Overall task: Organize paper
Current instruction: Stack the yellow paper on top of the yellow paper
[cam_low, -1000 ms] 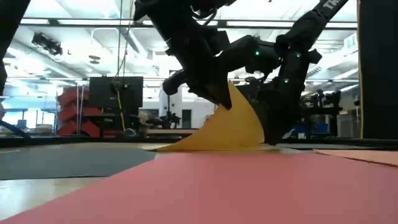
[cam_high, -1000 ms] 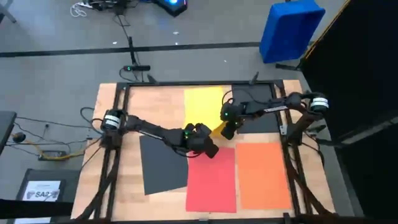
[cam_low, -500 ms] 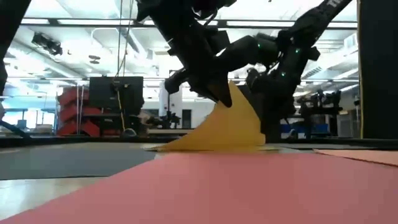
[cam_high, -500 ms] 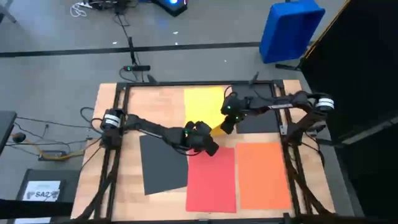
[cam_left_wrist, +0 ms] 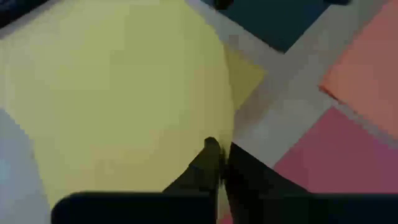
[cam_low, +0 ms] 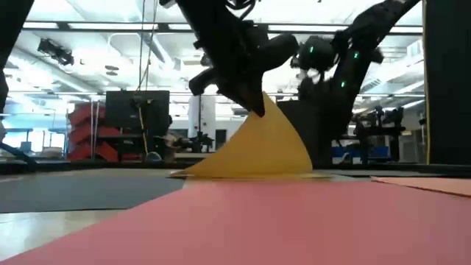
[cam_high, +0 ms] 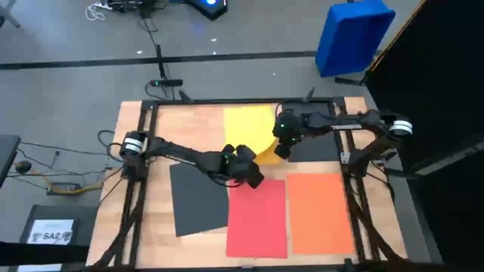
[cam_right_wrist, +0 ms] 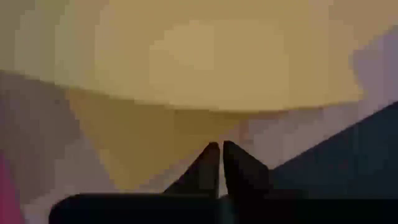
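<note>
Paper spread flat over the wooden table (cam_high: 136, 227), six sheets in all.

Far side, centre: yellow sheet (cam_high: 248, 125) on top of another. Lies flat except at its near right corner, which stands off the table; in the low view rises as a yellow peak (cam_low: 261, 147) up to a pair of dark fingertips.

Left gripper (cam_high: 255, 178) near the table's middle, at the end of an arm stretched in from the left edge. Clamps tight on that raised yellow corner; in the left wrist view the two fingers (cam_left_wrist: 208, 162) meet with no gap, right at the yellow sheet's edge, with pink-red paper just beyond.

Right gripper (cam_high: 281, 151) just beside the same corner, on its right, at the end of an arm reaching in from the right edge. Clenched, gripping nothing visible; in the right wrist view points down with its tips (cam_right_wrist: 211, 155) together over the lifted yellow flap and bare wood.

Near side, left to right: dark grey sheet (cam_high: 198, 204), slightly skewed; red sheet (cam_high: 257, 219), touching or slightly overlapping it; orange sheet (cam_high: 321, 211), just beside the red with a thin strip of wood between.

Second dark sheet (cam_high: 316, 147) at the far right, partly under the right arm.

Off the table: blue bin (cam_high: 354, 34) on the floor beyond the far right corner, dark box with a white label (cam_high: 53, 230) at the near left.
</note>
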